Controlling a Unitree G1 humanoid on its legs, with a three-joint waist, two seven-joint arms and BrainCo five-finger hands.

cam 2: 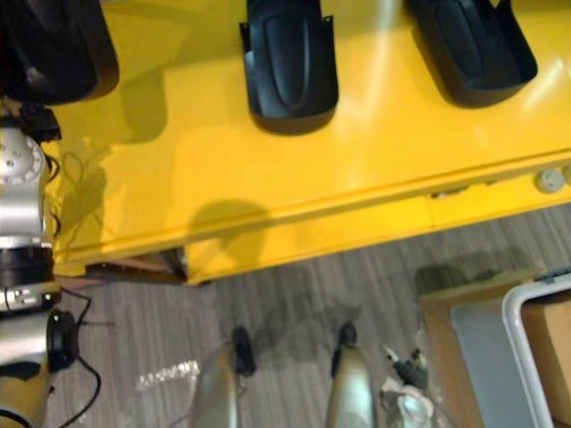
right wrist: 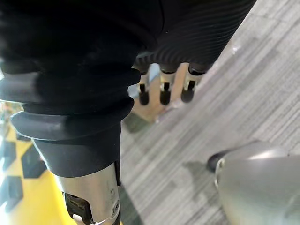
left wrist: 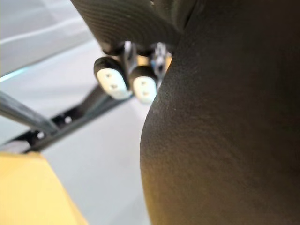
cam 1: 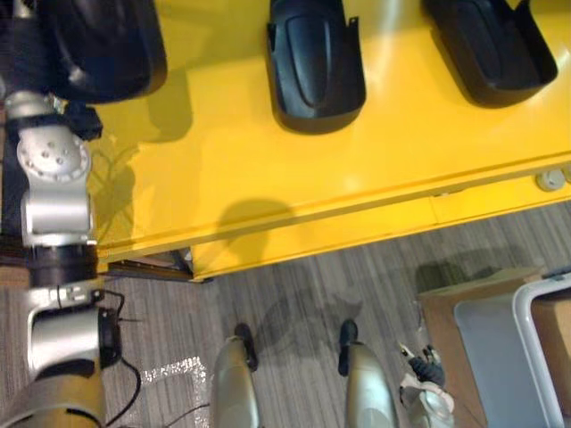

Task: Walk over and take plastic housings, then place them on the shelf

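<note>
Hanging low at 5 o'clock over the floor (cam 1: pixel 294 294), the right hand (right wrist: pixel 187 37) has its fingers (right wrist: pixel 162 93) loose and straight, holding nothing. Just past it, at 4 o'clock, a brown box (cam 1: pixel 464 299) and a white-rimmed crate (cam 1: pixel 525 343) stand on the floor near the counter's front edge. A step or an arm swing to that side could knock them.

Farther on, the yellow counter (cam 1: pixel 268 178) runs from 9 to 3 o'clock, with a small pale round thing (cam 1: pixel 550 178) at its front edge at 3 o'clock.

At 11 o'clock the left hand (left wrist: pixel 112 82) is up at the counter's left end. Its fingers (left wrist: pixel 143 88) curl in right beside the rim of a black housing (cam 1: pixel 98 45). I judge it clasped and raised a little, since its shadow falls apart from it. The hold looks to be on the rim alone, so the smooth shell could twist or slip out during a turn, or clip the counter's edge if carried low.

Beyond, a middle housing (cam 1: pixel 317 67) lies at 12 o'clock and a far housing (cam 1: pixel 491 49) at 2 o'clock, both well apart from the held one, so neither blocks its way off the counter.
</note>
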